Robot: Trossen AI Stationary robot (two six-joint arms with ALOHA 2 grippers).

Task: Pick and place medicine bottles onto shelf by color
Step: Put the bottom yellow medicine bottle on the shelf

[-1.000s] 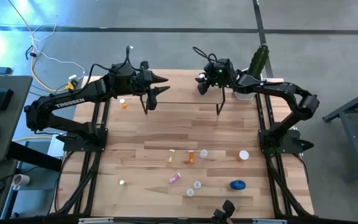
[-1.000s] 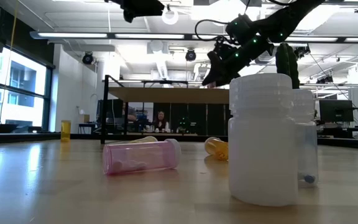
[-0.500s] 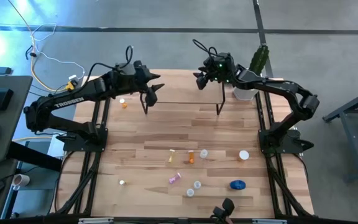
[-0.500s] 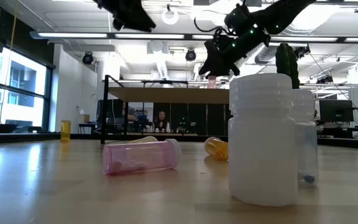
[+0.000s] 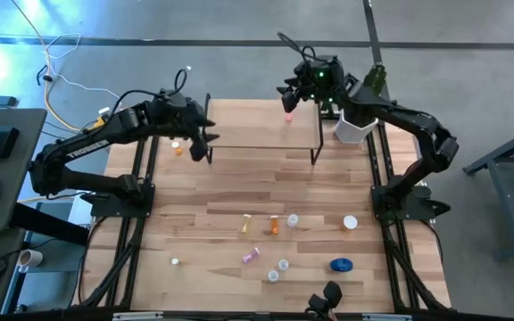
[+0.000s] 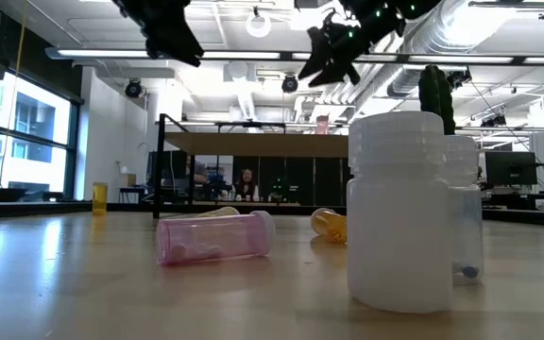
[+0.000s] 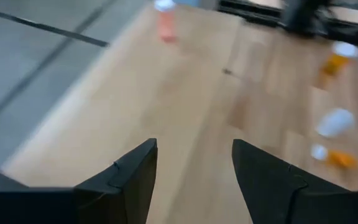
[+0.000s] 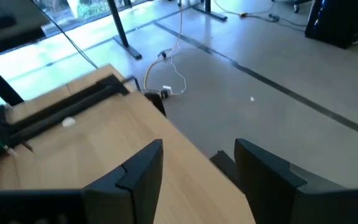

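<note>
The shelf (image 5: 257,125), a light-wood board on black legs, stands at the table's far middle. One pink medicine bottle (image 5: 287,116) stands upright on its right part, also seen in the low view (image 6: 322,125). An orange bottle (image 5: 178,151) stands on the table left of the shelf. Several more bottles and a blue jar (image 5: 341,264) lie scattered on the near half. My left gripper (image 5: 203,144) hangs open by the shelf's left end (image 7: 194,146). My right gripper (image 5: 286,91) is open, high above the pink bottle (image 8: 199,146).
A white pot with a green cactus (image 5: 364,111) stands at the far right corner, beside the right arm. A big white bottle (image 6: 404,208) and a lying pink one (image 6: 215,236) fill the low view's front. The table's middle strip (image 5: 257,187) is bare wood.
My right gripper has risen straight up from the shelf's top, leaving the pink bottle standing on the board. My left gripper has drawn back from over the shelf's left end toward the table's left edge and has tipped further downward.
</note>
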